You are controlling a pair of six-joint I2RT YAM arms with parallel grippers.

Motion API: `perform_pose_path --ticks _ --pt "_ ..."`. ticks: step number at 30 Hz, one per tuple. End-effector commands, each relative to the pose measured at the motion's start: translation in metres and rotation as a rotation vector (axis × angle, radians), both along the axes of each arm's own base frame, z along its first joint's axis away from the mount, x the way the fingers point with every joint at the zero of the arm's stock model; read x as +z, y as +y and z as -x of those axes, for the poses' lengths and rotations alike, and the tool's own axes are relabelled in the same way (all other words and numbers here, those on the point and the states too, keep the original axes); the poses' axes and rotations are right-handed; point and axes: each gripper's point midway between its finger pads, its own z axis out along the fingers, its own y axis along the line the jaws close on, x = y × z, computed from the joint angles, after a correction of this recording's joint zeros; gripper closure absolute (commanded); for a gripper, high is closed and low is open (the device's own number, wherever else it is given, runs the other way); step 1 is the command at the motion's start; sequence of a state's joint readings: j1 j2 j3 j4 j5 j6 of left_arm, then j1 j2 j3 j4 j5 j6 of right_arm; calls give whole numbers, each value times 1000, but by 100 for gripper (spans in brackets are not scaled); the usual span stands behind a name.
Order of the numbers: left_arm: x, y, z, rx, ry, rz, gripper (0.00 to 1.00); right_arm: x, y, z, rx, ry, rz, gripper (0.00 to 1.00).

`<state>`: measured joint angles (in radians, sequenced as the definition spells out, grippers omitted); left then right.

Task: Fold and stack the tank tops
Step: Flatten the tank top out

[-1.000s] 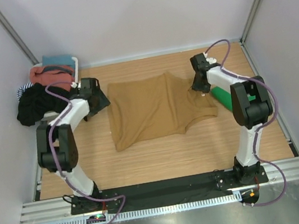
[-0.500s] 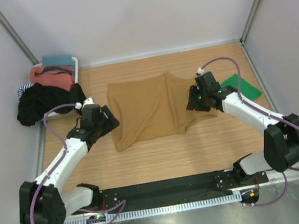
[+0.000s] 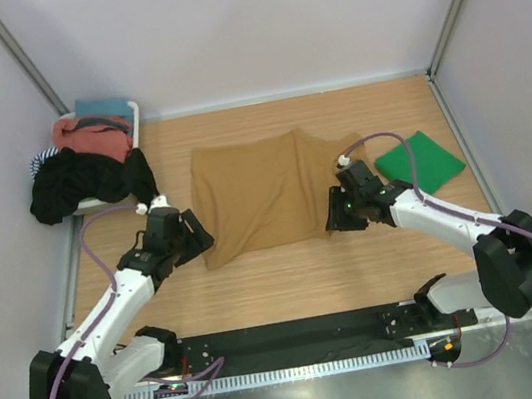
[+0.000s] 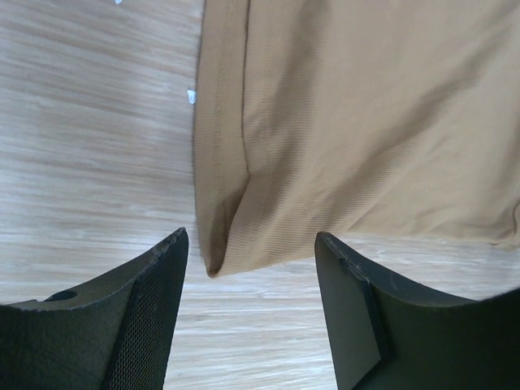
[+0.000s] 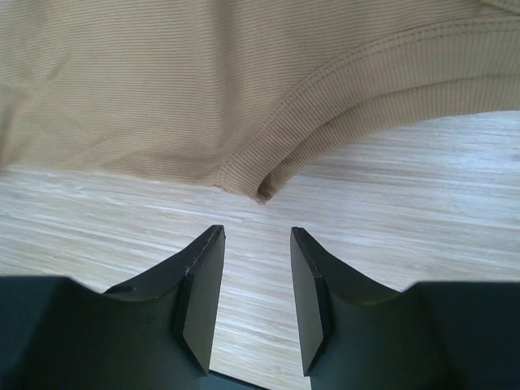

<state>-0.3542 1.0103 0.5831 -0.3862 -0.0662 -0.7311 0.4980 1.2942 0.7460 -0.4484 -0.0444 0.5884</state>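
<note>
Fold of the tan tank top (image 3: 265,194) was just starting – it lay flat mid-way across the table (image 3: 290,287), with the green tank top (image 3: 420,162) folded, apart at right. Left gripper (image 4: 252,244) and right gripper (image 5: 257,236) sat at its near corners, jaws parted, empty. Next – likely pinch both corners and carry them to the far edge. No labels or writing readable.

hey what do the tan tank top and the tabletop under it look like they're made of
The tan scoop-neck tank top looks like a soft, matte ribbed knit, probably cotton jersey: fine parallel ribs and stitched edge bands show in the wrist views. The light wood-grain tabletop looks like wood or wood-look laminate with a smooth finish: straight pale grain lines run across it. Which of the two cannot be told.
</note>
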Motion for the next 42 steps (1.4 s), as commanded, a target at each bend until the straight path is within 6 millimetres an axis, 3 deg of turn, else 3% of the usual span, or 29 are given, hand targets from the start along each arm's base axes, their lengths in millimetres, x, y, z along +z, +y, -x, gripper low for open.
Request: perform_pose_path --ticks 1,6,12,15,18,21,28,33,36,39,42 --pt "-5 -2 2 -4 14 10 35 3 17 -13 8 -36 -49 55" --pt "-6 -6 0 -13 9 27 39 0 23 -21 10 -42 -44 55" --pt "-11 -7 0 -21 29 22 41 -19 24 -22 8 -11 -21 57" --pt "-12 -9 0 -26 28 26 45 -24 26 -21 9 -10 -38 66" --pt "-12 -11 -1 -41 34 27 48 -25 25 -20 12 -15 -39 86" --pt "-15 -12 -2 -47 50 26 50 -26 23 -16 18 -16 -34 99" --pt "-40 -13 -1 -45 126 2 52 -40 14 0 13 23 -15 99" --pt "-48 -19 -5 -62 129 24 67 -44 13 5 13 33 -16 99" --pt "-44 -27 -6 -81 118 63 85 -44 11 6 10 33 -10 99" --pt "-38 -29 -6 -84 98 80 89 -44 10 5 9 31 -6 99" --pt "-38 -27 -4 -80 100 74 100 -44 10 6 8 32 -8 99"
